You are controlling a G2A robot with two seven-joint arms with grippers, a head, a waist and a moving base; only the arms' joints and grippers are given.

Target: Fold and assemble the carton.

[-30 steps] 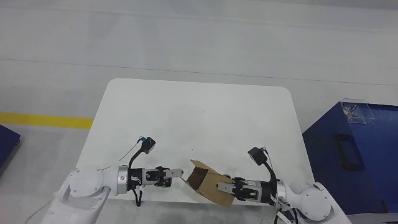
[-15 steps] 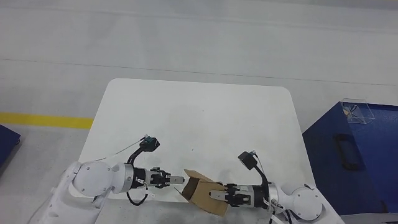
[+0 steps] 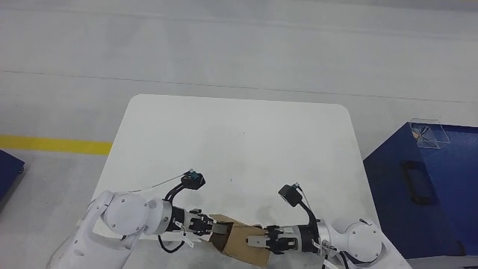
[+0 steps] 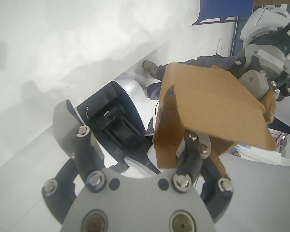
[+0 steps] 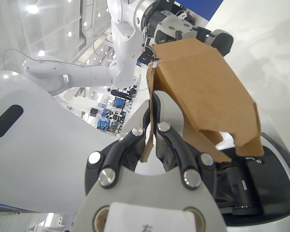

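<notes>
The brown cardboard carton (image 3: 240, 240) hangs partly unfolded over the white table's (image 3: 231, 142) near edge, between my two grippers. My right gripper (image 5: 151, 112) is shut on one thin side flap of the carton (image 5: 200, 85); in the top view it (image 3: 259, 240) sits at the carton's right end. My left gripper (image 4: 128, 126) is open at the carton's (image 4: 215, 107) left open end. One finger (image 4: 191, 143) is tucked behind a flap, the other finger (image 4: 68, 121) stands well clear. From above, the left gripper (image 3: 212, 226) touches the carton's left end.
A blue cabinet (image 3: 426, 187) with a small clear box (image 3: 429, 131) on it stands right of the table. The table's far and middle parts are bare white surface. Grey floor with yellow lines surrounds it.
The right gripper and the carton have shifted left and toward the table's near edge. The left gripper has closed the gap to the carton, and one finger is now inside its open end.
</notes>
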